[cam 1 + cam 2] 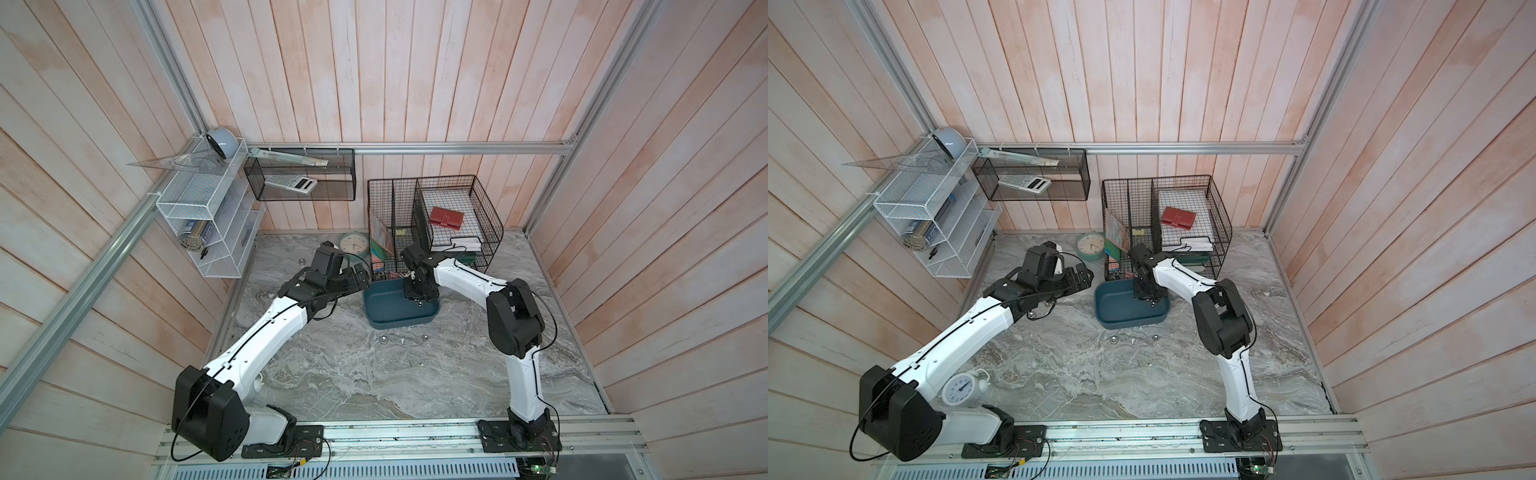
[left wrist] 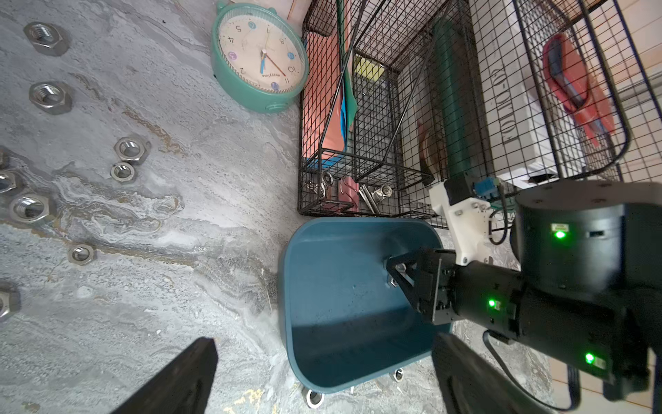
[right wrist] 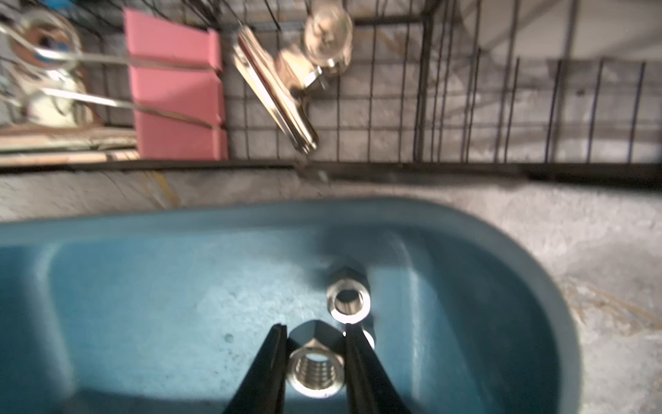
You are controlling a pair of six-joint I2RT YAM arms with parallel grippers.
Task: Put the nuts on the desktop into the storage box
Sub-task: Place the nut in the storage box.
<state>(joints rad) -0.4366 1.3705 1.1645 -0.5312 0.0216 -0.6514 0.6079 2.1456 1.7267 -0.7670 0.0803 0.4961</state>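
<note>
Nut pinched in right hand within storage box walls; left hand wide.

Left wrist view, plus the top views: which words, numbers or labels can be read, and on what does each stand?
"2", "4", "5", "8", "10", "11": numerals on the green clock face.
"happyTime": small print on the same face, as far as it can be read.
White box in the wire basket: large outlined capitals, not surely readable.
Calculator: keys and display too small to read.
White alarm clock: numerals too small to read.
</note>
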